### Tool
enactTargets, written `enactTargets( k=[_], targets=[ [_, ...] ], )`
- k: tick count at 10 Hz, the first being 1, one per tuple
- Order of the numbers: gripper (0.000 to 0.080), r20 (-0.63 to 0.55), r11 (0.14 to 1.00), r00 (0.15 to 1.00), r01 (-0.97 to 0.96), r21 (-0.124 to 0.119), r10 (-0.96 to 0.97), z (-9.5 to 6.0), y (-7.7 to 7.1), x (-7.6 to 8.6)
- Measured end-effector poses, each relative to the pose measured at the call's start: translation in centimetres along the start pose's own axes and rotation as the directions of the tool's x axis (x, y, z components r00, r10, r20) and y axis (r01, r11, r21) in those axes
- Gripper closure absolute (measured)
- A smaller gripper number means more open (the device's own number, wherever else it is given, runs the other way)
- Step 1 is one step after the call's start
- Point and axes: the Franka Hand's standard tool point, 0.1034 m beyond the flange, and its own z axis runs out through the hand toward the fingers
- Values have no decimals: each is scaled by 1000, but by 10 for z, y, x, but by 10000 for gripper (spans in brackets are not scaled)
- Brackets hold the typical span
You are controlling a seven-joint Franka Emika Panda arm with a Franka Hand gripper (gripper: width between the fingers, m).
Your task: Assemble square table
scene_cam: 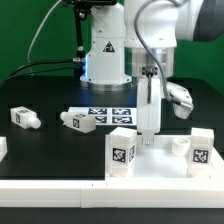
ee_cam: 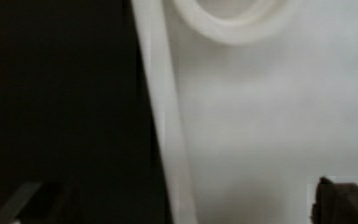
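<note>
Hovering right of centre in the exterior view: gripper [scene_cam: 148,138], fingers [ee_cam: 345,198] wide apart, empty, over table top [scene_cam: 60,172]. Upright legs [scene_cam: 121,150] on it; loose legs [scene_cam: 80,121] mid-left.

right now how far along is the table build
Partway: two upright legs on the square top. In hand: nothing, the open end effector hangs over the top's edge. Left: two loose legs lying aside.
</note>
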Motion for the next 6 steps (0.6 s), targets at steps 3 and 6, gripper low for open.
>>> enactTargets(
  k=[3,6],
  targets=[
    [174,-6,1000,1000,14,-6,-14,5,1,-1],
    [360,-7,1000,1000,18,-7,-18,6,1,0]
  ],
)
